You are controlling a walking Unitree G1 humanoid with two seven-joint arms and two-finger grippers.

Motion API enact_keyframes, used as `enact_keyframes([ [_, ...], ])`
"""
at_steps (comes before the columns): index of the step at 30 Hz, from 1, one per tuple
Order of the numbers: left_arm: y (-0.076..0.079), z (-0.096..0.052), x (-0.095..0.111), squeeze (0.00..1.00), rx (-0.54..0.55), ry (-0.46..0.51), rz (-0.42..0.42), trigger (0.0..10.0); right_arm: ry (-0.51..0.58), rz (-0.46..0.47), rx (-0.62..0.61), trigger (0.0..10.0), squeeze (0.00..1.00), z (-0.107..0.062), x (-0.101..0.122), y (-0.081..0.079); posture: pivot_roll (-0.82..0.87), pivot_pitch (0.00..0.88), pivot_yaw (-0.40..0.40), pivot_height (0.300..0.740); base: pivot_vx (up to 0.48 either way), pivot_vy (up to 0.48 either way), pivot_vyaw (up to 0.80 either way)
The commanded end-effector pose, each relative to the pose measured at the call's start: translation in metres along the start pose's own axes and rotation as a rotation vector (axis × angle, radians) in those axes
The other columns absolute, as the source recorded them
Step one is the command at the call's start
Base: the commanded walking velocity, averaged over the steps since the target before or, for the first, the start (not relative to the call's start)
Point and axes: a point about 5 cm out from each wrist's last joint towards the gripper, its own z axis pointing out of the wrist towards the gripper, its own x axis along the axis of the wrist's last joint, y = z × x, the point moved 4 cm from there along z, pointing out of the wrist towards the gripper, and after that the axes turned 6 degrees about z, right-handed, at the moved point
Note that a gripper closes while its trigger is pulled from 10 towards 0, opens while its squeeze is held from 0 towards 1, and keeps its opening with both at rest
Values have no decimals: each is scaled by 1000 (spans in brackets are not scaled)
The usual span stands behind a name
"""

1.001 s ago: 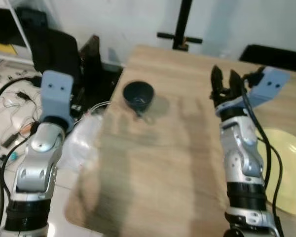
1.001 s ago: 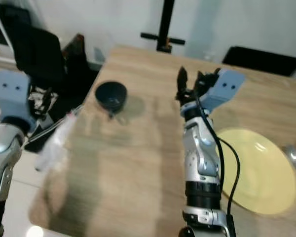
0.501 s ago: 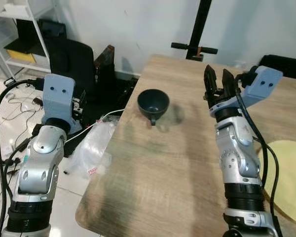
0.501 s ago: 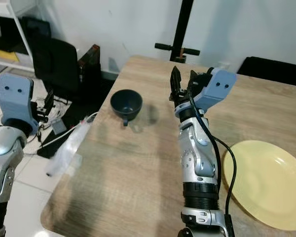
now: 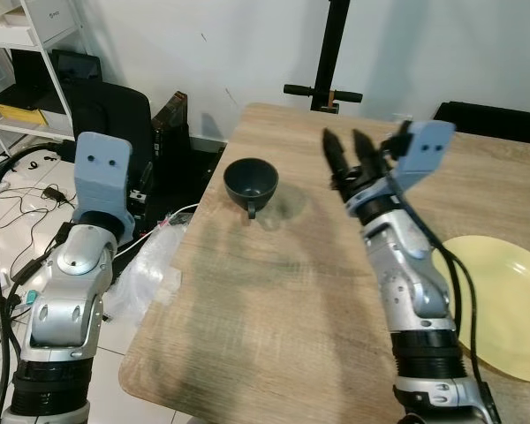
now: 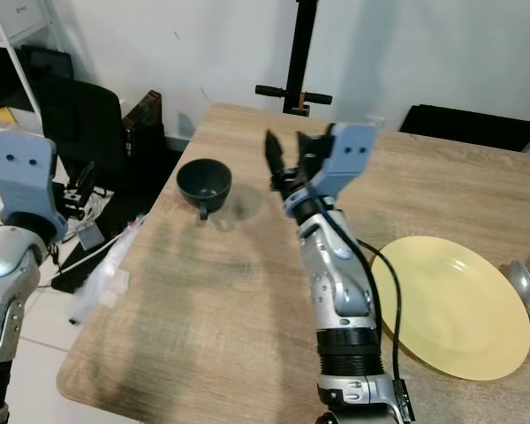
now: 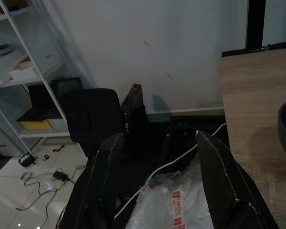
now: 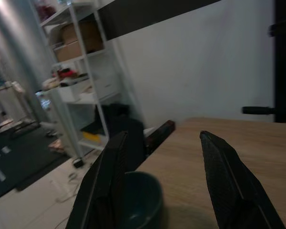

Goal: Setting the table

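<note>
Here the right gripper (image 5: 349,146), fingers apart, hovers near the dark cup (image 5: 251,181) on the tabletop (image 5: 274,300). The cup looks rigid, light and probably breakable; its rim or small handle seems the best hold.

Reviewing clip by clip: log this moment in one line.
right claw open, raised beside dark cup | left claw open, off table | yellow plate, spoon laid

Dark cup (image 5: 250,183) upright, well apart from yellow plate (image 6: 455,305).
</note>
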Motion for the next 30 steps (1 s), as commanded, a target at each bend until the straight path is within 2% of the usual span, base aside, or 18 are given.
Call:
enact_keyframes([
  [1,0,-2,-5,0,0,-22,-5,10000,-28,9,28,10000,0,-3,-5,-4,67,52,66,740,0,0,0],
  [4,0,-3,-6,0,-2,-24,-5,10000,-84,-1,85,10000,0,-5,-14,-12,66,55,67,740,0,0,0],
  [9,-3,-3,-6,0,-6,-28,0,10000,-166,-52,102,10000,0,-7,-31,-16,68,58,67,740,0,0,0],
  [12,-12,-9,-3,0,-141,-17,60,10000,-228,-52,78,10000,0,-4,-44,-16,81,68,62,740,0,0,0],
  [16,-18,-15,-1,0,-222,-10,96,10000,-256,-43,83,10000,0,-4,-50,-19,88,72,58,740,0,0,0],
  [21,-34,-39,4,0,-417,-13,198,10000,-324,-29,90,10000,0,-13,-63,-24,96,82,60,740,0,0,0],
  [26,-42,-40,1,0,-407,-33,222,10000,-338,-30,79,10000,0,-16,-67,-23,97,86,61,740,0,0,0],
  [30,-46,-40,-1,0,-409,-46,247,10000,-354,-6,109,10000,0,-20,-72,-30,95,88,61,740,0,0,0],
])
